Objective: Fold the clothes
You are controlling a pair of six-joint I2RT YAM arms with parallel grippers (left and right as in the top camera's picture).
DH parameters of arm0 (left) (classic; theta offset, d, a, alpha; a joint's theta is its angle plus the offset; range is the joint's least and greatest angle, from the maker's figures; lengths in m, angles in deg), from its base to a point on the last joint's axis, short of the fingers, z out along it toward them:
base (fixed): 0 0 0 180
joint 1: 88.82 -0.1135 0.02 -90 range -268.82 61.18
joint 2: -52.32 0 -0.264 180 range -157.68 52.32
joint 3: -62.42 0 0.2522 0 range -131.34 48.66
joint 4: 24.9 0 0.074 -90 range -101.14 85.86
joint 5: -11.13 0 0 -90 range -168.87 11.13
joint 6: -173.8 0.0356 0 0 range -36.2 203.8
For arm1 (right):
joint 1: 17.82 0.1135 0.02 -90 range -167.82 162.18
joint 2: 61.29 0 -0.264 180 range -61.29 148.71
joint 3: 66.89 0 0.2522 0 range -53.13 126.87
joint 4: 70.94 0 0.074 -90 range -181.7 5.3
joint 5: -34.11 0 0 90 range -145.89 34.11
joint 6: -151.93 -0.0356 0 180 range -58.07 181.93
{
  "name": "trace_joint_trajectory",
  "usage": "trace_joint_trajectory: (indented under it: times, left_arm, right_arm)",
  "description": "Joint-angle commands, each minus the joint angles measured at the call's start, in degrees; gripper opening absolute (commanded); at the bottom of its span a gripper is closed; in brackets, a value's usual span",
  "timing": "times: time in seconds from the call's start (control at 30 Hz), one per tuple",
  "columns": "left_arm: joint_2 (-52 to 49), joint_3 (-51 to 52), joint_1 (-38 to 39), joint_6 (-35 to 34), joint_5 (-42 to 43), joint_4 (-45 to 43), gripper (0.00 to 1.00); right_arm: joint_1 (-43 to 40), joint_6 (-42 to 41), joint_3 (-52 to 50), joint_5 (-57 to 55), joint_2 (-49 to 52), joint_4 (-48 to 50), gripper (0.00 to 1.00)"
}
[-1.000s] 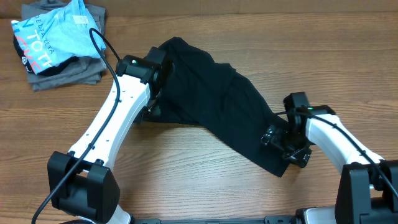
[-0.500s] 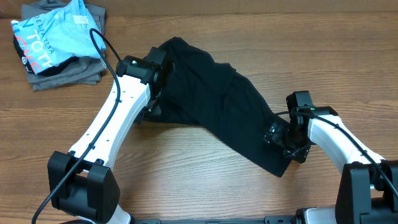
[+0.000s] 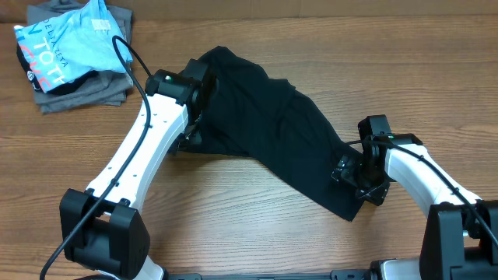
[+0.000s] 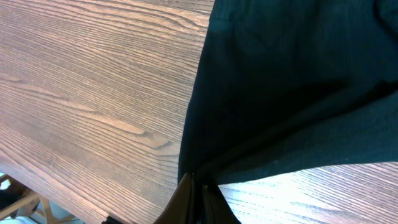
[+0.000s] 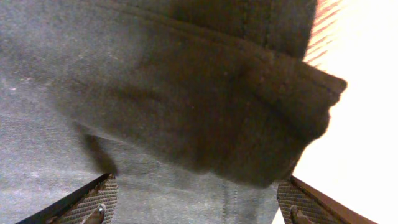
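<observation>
The black T-shirt (image 3: 268, 132) lies spread diagonally across the wooden table, from the upper middle down to the lower right. My left gripper (image 3: 189, 132) is shut on the shirt's left edge; the left wrist view shows its fingers (image 4: 199, 199) pinching the black fabric (image 4: 292, 87) over the wood. My right gripper (image 3: 348, 177) is at the shirt's lower right end. In the right wrist view its fingers (image 5: 196, 202) are wide open with the hemmed fabric (image 5: 186, 93) bunched between and above them.
A light blue shirt with lettering (image 3: 66, 43) lies on folded grey garments (image 3: 85, 89) at the back left corner. The wooden table (image 3: 233, 225) runs along the front. The table's edge shows at the lower left of the left wrist view (image 4: 37, 190).
My right gripper has barely moved. The left arm and the shirt have not moved.
</observation>
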Motion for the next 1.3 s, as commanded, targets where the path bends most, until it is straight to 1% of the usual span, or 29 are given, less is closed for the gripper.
trace_joint_trajectory:
  times: [0.0, 0.2, 0.33, 0.4, 0.5, 0.57, 0.6, 0.73, 0.87, 0.93, 1.07, 1.27]
  left_arm:
    - [1.3, 0.4, -0.7, -1.3, -1.4, 0.0, 0.04]
    - [1.3, 0.4, -0.7, -1.3, -1.4, -0.1, 0.04]
    - [1.3, 0.4, -0.7, -1.3, -1.4, 0.0, 0.04]
    - [1.3, 0.4, -0.7, -1.3, -1.4, 0.0, 0.04]
    - [1.3, 0.4, -0.7, -1.3, -1.4, 0.0, 0.04]
    - [1.3, 0.4, -0.7, -1.3, -1.4, 0.0, 0.04]
    - [1.3, 0.4, -0.7, -1.3, -1.4, 0.1, 0.04]
    - [1.3, 0.4, -0.7, -1.0, -1.4, 0.3, 0.05]
    - [1.3, 0.4, -0.7, -0.9, -1.4, 0.2, 0.04]
    - [1.3, 0.4, -0.7, -0.7, -1.4, 0.2, 0.05]
    - [1.3, 0.4, -0.7, -0.7, -1.4, 0.2, 0.05]
    - [1.3, 0.4, -0.7, -0.7, -1.4, 0.2, 0.05]
  right_arm:
    - [-0.2, 0.0, -0.3, -2.0, -0.2, -0.1, 0.87]
    - [-0.2, 0.2, -0.9, -0.9, -0.1, 0.0, 0.86]
    - [-0.2, 0.2, -0.9, 1.0, -0.1, 0.0, 0.77]
    - [-0.2, 0.2, -1.0, 2.4, -0.1, 0.0, 0.75]
    - [-0.2, 0.2, -1.0, 2.4, -0.1, 0.0, 0.64]
    - [-0.2, 0.2, -1.1, 2.4, -0.1, -0.2, 0.62]
    - [-0.2, 0.2, -1.2, 2.4, -0.1, -0.3, 0.63]
    - [-0.2, 0.1, -1.8, 2.3, -0.1, 0.4, 0.72]
    - [-1.0, 0.1, -1.8, 1.7, -0.1, 0.8, 0.75]
    - [-1.0, 0.2, -1.8, 1.7, -0.1, 0.8, 0.79]
    - [-1.0, -0.3, -1.9, 1.6, 0.0, 0.9, 0.84]
    - [-1.0, -0.7, -2.9, 3.2, 0.2, 2.0, 0.83]
